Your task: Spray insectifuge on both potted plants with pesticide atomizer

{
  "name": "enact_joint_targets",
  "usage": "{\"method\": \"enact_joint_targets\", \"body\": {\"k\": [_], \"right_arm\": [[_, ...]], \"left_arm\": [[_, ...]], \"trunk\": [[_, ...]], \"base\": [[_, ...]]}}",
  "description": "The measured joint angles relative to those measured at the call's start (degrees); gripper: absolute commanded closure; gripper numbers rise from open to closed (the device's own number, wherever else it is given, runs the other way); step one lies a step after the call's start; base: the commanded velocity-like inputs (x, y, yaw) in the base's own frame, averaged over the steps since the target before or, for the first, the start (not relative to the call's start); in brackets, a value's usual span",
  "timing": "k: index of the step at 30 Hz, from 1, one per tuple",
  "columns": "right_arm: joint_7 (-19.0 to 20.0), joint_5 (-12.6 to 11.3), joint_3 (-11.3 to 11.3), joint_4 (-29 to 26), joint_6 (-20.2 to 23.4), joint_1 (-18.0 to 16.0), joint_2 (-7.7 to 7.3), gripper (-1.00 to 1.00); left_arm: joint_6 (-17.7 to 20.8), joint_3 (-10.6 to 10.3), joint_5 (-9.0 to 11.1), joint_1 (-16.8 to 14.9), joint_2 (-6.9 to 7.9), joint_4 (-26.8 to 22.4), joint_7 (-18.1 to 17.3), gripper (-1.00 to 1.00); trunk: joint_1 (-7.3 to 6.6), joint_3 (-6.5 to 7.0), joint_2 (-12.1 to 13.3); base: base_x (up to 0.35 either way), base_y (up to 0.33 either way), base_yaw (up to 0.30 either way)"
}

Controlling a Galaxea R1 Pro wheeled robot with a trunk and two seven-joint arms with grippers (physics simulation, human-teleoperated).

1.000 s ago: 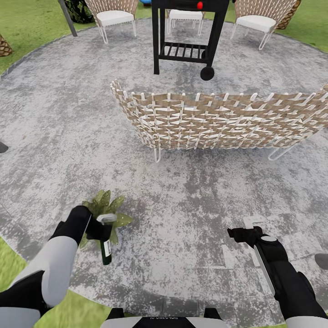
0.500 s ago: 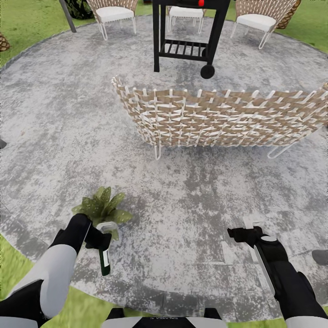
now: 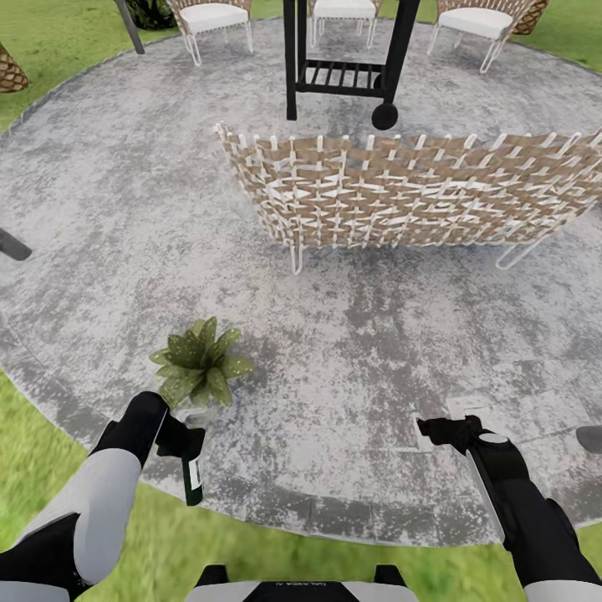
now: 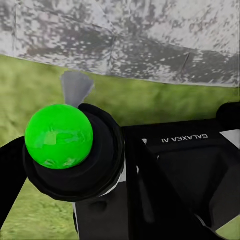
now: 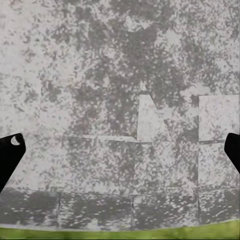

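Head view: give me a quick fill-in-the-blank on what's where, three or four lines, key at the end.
1. The pesticide atomizer is held in the ____ gripper.
2. The potted plant stands on the stone ____, near its edge.
3. The right gripper holds ____.
4. Beyond the wicker sofa stands a black ____.

Missing words: left; patio; nothing; grill
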Motion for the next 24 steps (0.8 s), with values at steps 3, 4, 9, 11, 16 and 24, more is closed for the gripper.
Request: {"method": "enact_joint_targets", "body": {"k": [3,4,9,11,16,24], "right_arm": [[0.03,0.0,0.0,0.0,-0.02,0.0,0.01,-1.0],[0.02,0.0,0.0,0.0,0.0,0.0,0.01,-1.0],[0.01,0.0,0.0,0.0,-0.02,0.0,0.0,-1.0],[-0.01,0.0,0.0,0.0,-0.02,0.0,0.0,-1.0],[-0.15,0.0,-0.07,-0.01,0.01,0.01,-0.01,-1.0],[-0.03,-0.03,-0.74,-0.01,-0.01,0.01,-0.15,-1.0]], "left_arm": [[0.01,0.07,0.0,0.0,0.0,0.0,0.0,1.0],[0.01,0.08,0.0,0.0,0.0,0.0,0.0,1.0],[0.02,0.04,0.0,0.0,0.0,0.0,0.0,1.0],[0.01,0.02,0.01,-0.01,-0.01,0.0,-0.04,1.0],[0.0,0.0,0.01,-0.01,-0.01,0.01,-0.16,1.0],[-0.09,-0.09,-0.04,-0.01,0.0,0.02,-0.11,1.0]], "trunk": [[0.0,0.0,0.0],[0.0,0.0,0.0],[0.0,0.03,0.0],[0.0,0.13,0.0],[-0.01,0.51,0.0],[-0.02,1.15,0.0]], "base": [[-0.274,0.234,0.0],[-0.267,0.244,0.0],[-0.262,0.247,-0.006],[-0.253,0.248,-0.104],[-0.233,0.235,-0.148],[-0.186,0.183,-0.153]]}}
